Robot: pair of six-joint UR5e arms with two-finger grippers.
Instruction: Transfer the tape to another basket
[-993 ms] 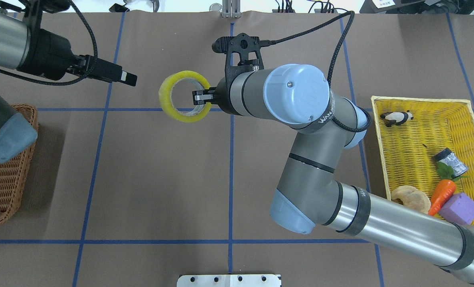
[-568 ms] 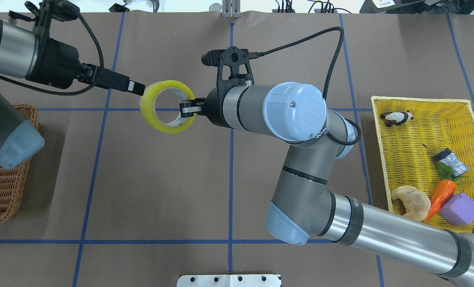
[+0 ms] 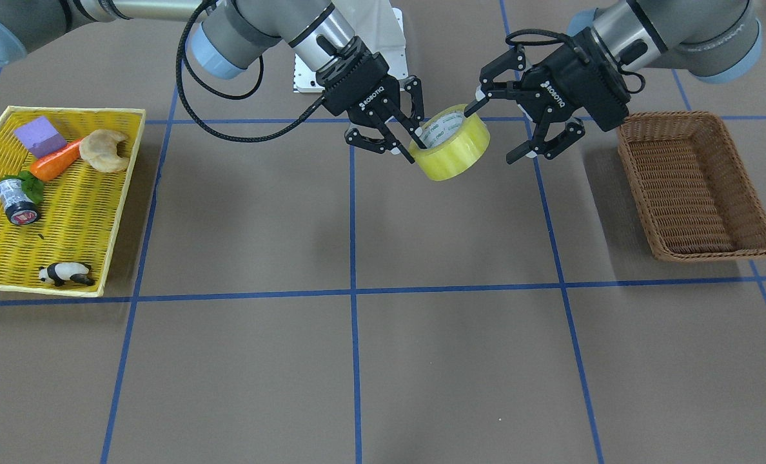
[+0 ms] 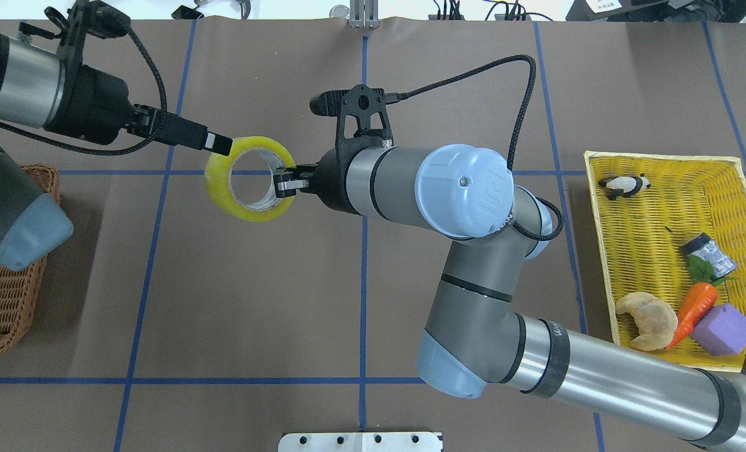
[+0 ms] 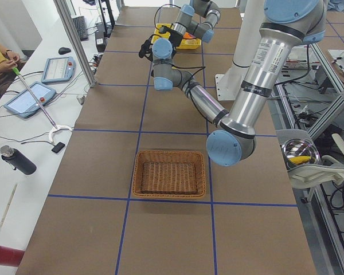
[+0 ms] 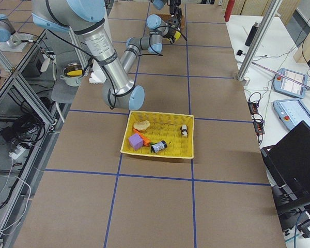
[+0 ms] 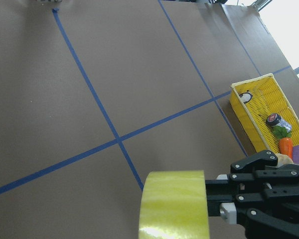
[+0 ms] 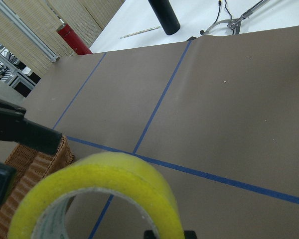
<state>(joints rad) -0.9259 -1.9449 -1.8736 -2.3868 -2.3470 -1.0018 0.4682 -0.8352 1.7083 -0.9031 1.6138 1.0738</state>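
The yellow tape hangs above the table, held by its wall in my right gripper, with one finger inside the roll. It also shows in the overhead view with the right gripper on its right side. My left gripper is open, and its fingers stand above and below the tape's opposite side. Its upper fingertip lies over the rim. The tape fills the bottom of the left wrist view and of the right wrist view. The brown wicker basket is empty and sits beyond the left gripper.
A flat yellow tray at the other end of the table holds a panda figure, a small can, a carrot, a croissant and a purple block. A white mount plate sits at the robot's edge.
My right gripper has carried the tape left, towards the left arm. My left gripper has moved right until its fingers reach the tape's rim.
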